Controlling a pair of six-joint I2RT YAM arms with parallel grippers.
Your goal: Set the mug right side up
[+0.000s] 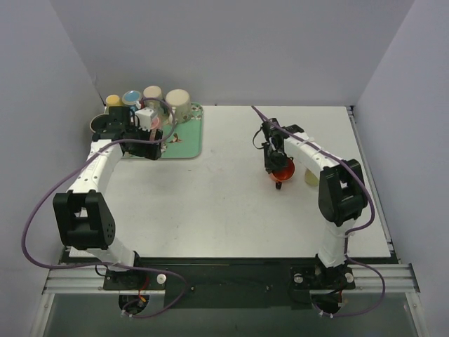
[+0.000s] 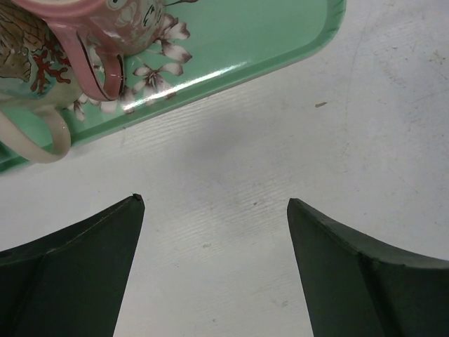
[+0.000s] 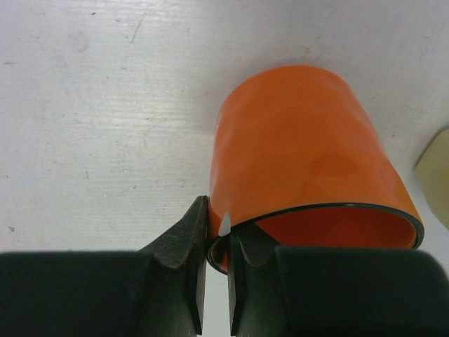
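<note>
Your right gripper (image 3: 219, 225) is pressed together on the wall of the orange mug (image 3: 295, 147). It pinches just at the rim, with one finger outside and one finger inside. The mug is smooth and glossy, a slightly tapered cylinder with a thin dark line around the rim. Its mouth faces the gripper and its closed end points away. You cannot tell from these views if it rests on the worktop (image 1: 210, 203) or is lifted from it. Just beside the mug, to the right of this gripper, there is a pale thing (image 3: 436, 175), cut by the picture edge, so its shape is not readable. Your left gripper (image 2: 214, 200) is spread wide and holds nothing, with bare worktop below it. Just ahead of it runs the rounded rim of a mint-green tray (image 2: 245, 42), shiny and printed with white flowers. Ahead and to the left of this gripper, a mug with a pink handle (image 2: 88, 60) and the cream handle (image 2: 42, 144) of another mug stand on the tray. The worktop is white and matte, with fine scratches and small specks. Pale grey walls (image 1: 231, 49) close it at the back and at both sides. Between your two grippers the worktop lies open.
</note>
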